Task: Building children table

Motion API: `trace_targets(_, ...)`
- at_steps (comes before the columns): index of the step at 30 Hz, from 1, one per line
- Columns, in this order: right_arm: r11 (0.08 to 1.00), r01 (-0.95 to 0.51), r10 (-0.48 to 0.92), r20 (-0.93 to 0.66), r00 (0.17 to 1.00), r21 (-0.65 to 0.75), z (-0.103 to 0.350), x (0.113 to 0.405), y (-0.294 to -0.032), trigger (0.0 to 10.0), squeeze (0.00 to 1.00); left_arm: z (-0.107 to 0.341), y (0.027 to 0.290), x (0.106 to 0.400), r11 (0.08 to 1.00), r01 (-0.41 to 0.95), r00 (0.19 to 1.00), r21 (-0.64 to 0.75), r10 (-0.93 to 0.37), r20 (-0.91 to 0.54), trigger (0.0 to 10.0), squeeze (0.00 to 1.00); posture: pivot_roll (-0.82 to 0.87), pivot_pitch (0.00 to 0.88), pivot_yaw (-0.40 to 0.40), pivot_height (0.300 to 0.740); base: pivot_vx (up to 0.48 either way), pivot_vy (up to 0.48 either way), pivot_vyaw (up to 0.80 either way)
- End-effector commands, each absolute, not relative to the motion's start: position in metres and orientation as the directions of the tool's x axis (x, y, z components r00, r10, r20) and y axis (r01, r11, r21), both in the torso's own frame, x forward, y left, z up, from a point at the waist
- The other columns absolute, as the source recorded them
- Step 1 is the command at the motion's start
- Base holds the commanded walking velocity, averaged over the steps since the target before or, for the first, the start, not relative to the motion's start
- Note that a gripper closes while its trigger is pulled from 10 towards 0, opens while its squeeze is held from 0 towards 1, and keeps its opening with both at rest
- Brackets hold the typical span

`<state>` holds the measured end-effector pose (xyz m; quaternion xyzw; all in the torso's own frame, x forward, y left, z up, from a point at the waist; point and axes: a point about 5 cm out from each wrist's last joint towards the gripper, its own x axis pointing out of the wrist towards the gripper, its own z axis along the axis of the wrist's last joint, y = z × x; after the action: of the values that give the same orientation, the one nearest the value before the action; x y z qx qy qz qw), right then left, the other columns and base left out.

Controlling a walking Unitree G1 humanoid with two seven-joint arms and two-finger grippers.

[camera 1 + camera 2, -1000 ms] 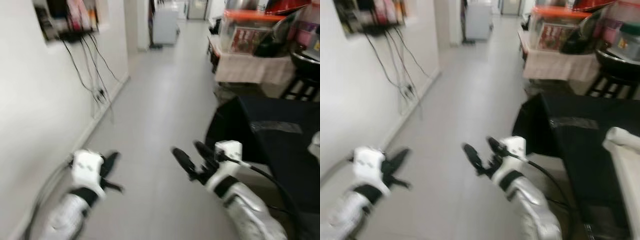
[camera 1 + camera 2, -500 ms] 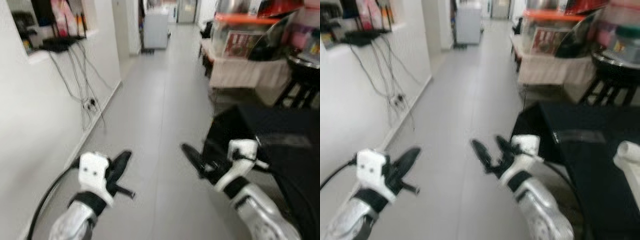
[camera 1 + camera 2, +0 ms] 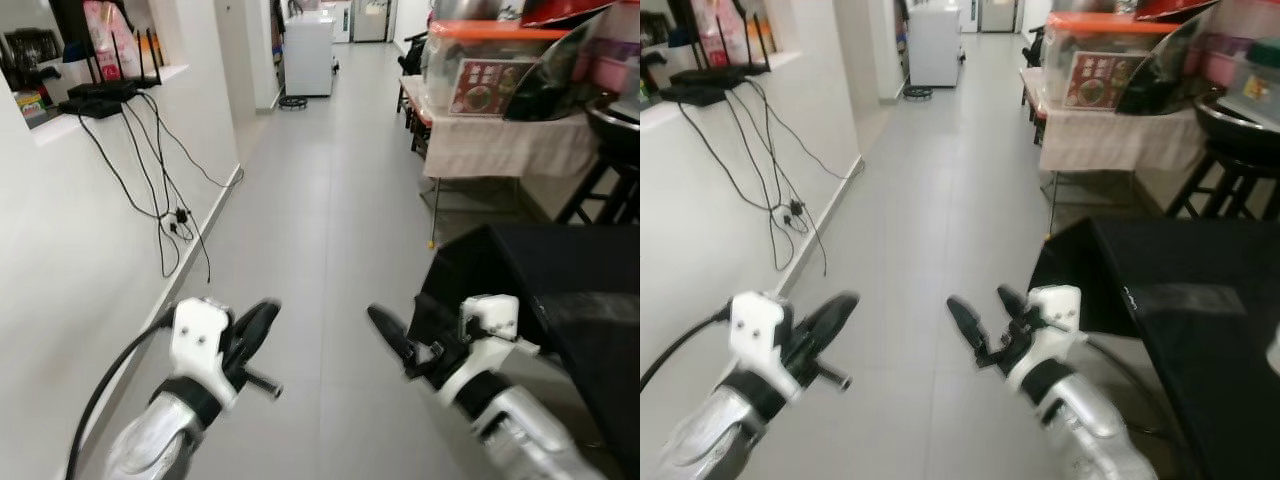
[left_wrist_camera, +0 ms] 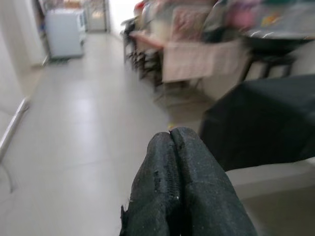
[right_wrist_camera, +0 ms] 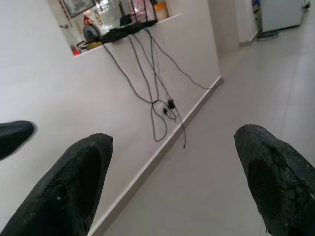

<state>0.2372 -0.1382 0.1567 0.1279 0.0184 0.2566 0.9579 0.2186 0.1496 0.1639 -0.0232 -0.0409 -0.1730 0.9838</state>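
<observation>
I stand in a grey-tiled hallway with both arms held out low in front of me. My left gripper (image 3: 258, 325) is shut and holds nothing; in the left wrist view its two black fingers (image 4: 170, 162) press flat together. My right gripper (image 3: 985, 305) is open and holds nothing, with a wide gap between its fingers (image 5: 74, 182). A table under a black cloth (image 3: 580, 270) stands just to the right of my right arm. At the right edge of the right eye view a sliver of something white (image 3: 1273, 350) lies on it.
A white wall runs along my left with hanging cables (image 3: 165, 200) and a ledge with routers (image 3: 100, 95). Farther ahead on the right are a cloth-covered table (image 3: 500, 145), an orange-lidded box (image 3: 480, 65) and a black stool (image 3: 610, 185). A white appliance (image 3: 308, 55) stands at the hallway's end.
The camera has shifted and steadied, so the picture is sharper and the black table sits farther right. Both arms stay held out, left shut and right open.
</observation>
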Motion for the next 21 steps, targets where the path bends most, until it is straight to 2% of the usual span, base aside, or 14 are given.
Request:
trace_targets(1,0.860,-0.450,0.461,0.010,0.887,0.240,0.154,0.239,-0.148,10.0,0.00,0.162,0.144,0.220,0.930,0.366,0.928,-0.034,-0.362,0.087,10.0,0.00,-0.12,0.038,-0.024,0.740,0.281,0.000,-0.80)
trace_targets(21,0.859,-0.453,0.462,0.023,0.887,0.237,0.156,0.246,-0.144,10.0,0.00,0.161,0.147,0.232,0.922,0.384,0.921,-0.038,-0.380,0.088,10.0,0.00,-0.11,0.033,-0.012,0.740,0.278,0.000,-0.80)
